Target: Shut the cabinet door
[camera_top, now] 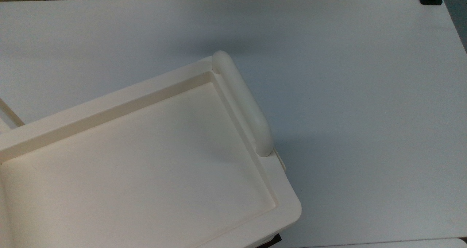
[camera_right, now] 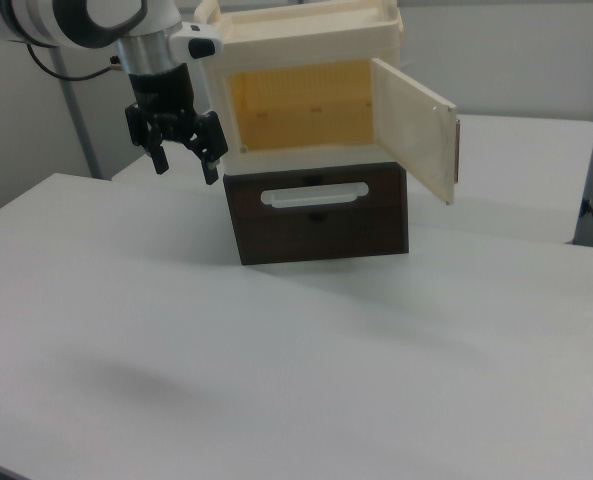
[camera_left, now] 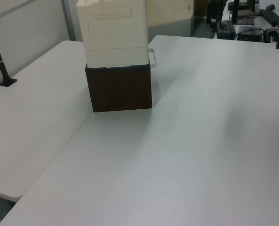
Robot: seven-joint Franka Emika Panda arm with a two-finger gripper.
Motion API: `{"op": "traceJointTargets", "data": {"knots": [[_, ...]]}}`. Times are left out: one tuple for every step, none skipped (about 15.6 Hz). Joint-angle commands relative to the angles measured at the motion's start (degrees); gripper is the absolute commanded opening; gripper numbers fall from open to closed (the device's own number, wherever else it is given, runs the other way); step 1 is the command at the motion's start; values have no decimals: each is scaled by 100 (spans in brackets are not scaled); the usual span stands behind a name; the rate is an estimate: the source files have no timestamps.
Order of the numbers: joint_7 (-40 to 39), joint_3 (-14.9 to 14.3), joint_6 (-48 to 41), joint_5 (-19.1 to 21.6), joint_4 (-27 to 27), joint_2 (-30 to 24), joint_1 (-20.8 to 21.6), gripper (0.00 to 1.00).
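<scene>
Gripper (camera_right: pixel 184 158) hangs empty — fingers spread — beside the cabinet (camera_right: pixel 306 90), door (camera_right: pixel 416 130) ajar.

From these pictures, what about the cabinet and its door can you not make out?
- Cabinet inside: in the left view, the side wall hides it.
- Door hinge: hidden in the right view behind the open panel.
- Cabinet top: cut off by the left view's upper edge.
- Gripper: fingers apart in the right view; distance to cabinet unclear.
</scene>
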Motion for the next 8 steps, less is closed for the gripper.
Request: {"op": "traceJointTargets", "data": {"knots": [[-6, 18, 41, -100, -48, -44, 4, 100], [-15, 18, 50, -117, -48, -35, 4, 100], [-50, 18, 59, -144, -48, -35, 13, 100], [-206, 18, 68, -213, -48, -35, 13, 100], [-443, 18, 68, -284, -48, -44, 4, 100], [-576, 18, 68, -311, -48, -44, -22, 99], [-621, 18, 68, -311, -39, -53, -66, 89], [-604, 18, 76, -302, -13, -44, -84, 74]]}}
